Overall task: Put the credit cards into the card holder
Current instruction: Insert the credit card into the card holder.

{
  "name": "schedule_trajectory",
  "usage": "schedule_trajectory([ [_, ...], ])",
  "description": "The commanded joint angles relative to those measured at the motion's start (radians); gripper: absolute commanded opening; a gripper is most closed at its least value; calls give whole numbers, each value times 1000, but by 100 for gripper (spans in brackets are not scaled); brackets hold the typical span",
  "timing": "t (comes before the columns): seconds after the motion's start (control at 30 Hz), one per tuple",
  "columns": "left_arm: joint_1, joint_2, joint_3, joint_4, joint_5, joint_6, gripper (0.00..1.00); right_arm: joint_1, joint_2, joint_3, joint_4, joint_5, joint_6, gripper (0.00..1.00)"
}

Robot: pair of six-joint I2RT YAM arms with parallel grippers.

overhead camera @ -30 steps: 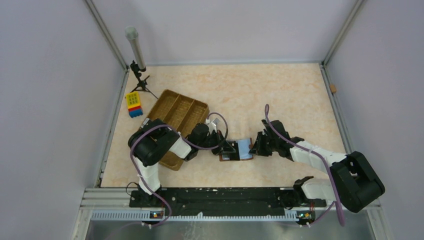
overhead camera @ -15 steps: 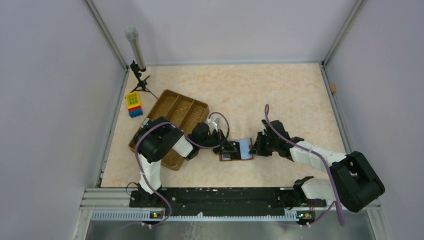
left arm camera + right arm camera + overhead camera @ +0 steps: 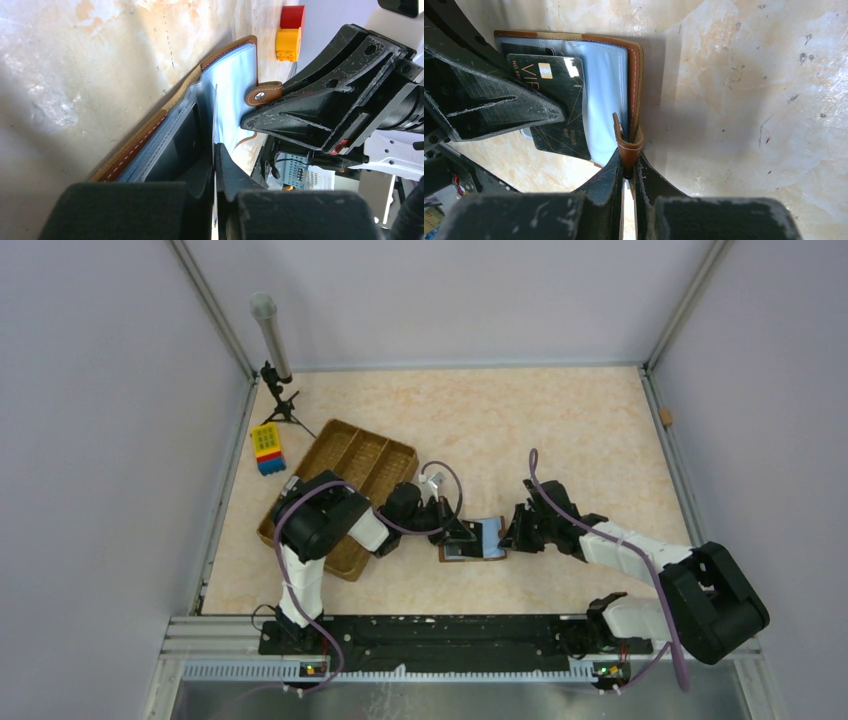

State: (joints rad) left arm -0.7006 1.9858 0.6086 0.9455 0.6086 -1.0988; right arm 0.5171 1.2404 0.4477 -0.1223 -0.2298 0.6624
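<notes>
The left jaws are pinched shut on a dark credit card (image 3: 561, 80), holding it by one end. The card is tilted over the open card holder (image 3: 636, 70). Part of it lies on the shiny clear pockets inside, and one corner pokes out past the holder's side. It does not look tucked in yet.

The right jaws are squeezed tight on the holder's little brown strap (image 3: 628, 145). I think this holds the cover open and stops the holder from sliding.

The holder lies flat on the table (image 3: 500, 420), about halfway along the near edge, right between the two arms. A big brown tray (image 3: 377, 436) sits by the left edge. A yellow and blue block (image 3: 267, 448) sits past it, toward the far left corner.

So the job looks partly done. The holder is open and a card is at the pocket, but the card has yet to slide all the way in. There is a dark shape inside one pocket, and I cannot tell if that is another card already put away. From above I cannot see any other loose card on the table, so this may be the last one, though I am not sure
</notes>
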Motion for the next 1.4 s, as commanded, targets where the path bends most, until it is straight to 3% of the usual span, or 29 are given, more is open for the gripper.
schedule_trajectory([
  [0.0,9,25,9,-101,-78,100,0,10,18,28,-45,22,-23,0],
  [0.3,30,-17,8,-204,-104,165,0,9,19,31,-49,27,-27,0],
  [0.63,21,1,-58,-80,-105,53,0,9,27,35,-47,27,-27,0],
  [1.37,-17,77,-99,-2,-159,-92,0,11,18,35,-48,29,-24,0],
])
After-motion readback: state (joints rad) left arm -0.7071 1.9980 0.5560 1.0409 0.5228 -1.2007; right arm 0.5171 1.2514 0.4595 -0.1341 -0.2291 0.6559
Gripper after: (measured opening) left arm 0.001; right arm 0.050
